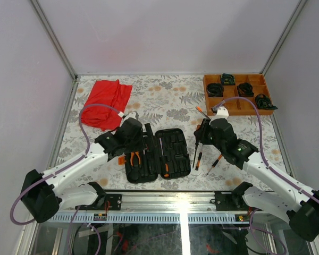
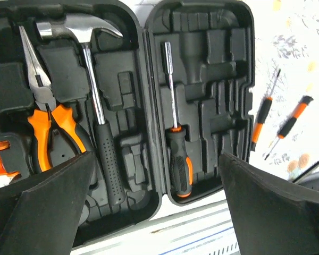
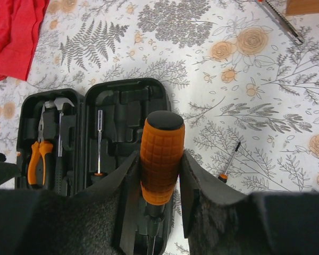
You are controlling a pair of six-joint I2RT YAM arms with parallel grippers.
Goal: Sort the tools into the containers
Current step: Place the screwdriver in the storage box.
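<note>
The black tool case [image 1: 173, 139] lies open between the arms. In its left half rest a silver-headed hammer [image 2: 95, 106] and orange-handled pliers [image 2: 45, 114]. A driver with a black-and-orange handle [image 2: 176, 143] lies in the right half. My left gripper [image 2: 155, 159] hangs open over the case's left half, holding nothing. My right gripper [image 3: 159, 164] is shut on the thick orange handle of a screwdriver [image 3: 160, 149], held above the table right of the case. Two thin screwdrivers [image 2: 263, 114] [image 2: 292, 125] lie loose on the cloth right of the case.
A red cloth [image 1: 107, 101] lies at the back left. An orange-brown wooden tray [image 1: 206, 95] with black coiled bundles stands at the back right, a thin orange-tipped tool [image 1: 202, 112] beside it. A metal rail [image 1: 175, 199] runs along the near edge.
</note>
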